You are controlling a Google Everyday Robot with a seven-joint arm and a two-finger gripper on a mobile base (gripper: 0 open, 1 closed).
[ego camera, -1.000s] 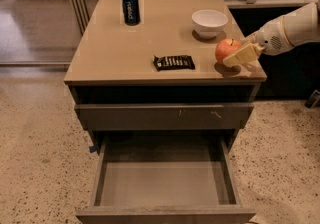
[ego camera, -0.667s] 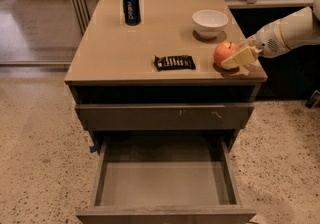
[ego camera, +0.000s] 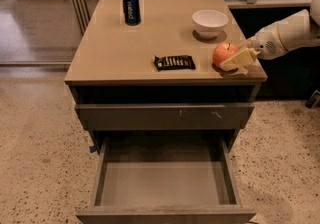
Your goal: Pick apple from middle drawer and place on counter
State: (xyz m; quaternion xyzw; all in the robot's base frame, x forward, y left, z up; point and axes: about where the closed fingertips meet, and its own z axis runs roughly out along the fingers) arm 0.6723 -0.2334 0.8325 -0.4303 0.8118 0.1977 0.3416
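Note:
The red-orange apple [ego camera: 221,52] rests on the right front part of the tan counter [ego camera: 125,53], just in front of a white bowl. My gripper [ego camera: 233,58] reaches in from the right on a white arm and is opening at the apple; one pale finger [ego camera: 241,58] lies across the apple's right front side, and the other is hidden behind it. The middle drawer [ego camera: 165,184] is pulled fully open below and is empty.
A white bowl [ego camera: 210,21] stands behind the apple. A dark snack bar [ego camera: 174,62] lies mid-front on the counter and a blue can [ego camera: 131,6] at the back left. A shut drawer front with pale scratches [ego camera: 165,116] is above the open drawer. Speckled floor [ego camera: 35,138] surrounds the cabinet.
My gripper and the apple have moved slightly left and down onto the counter. Nothing else has moved.

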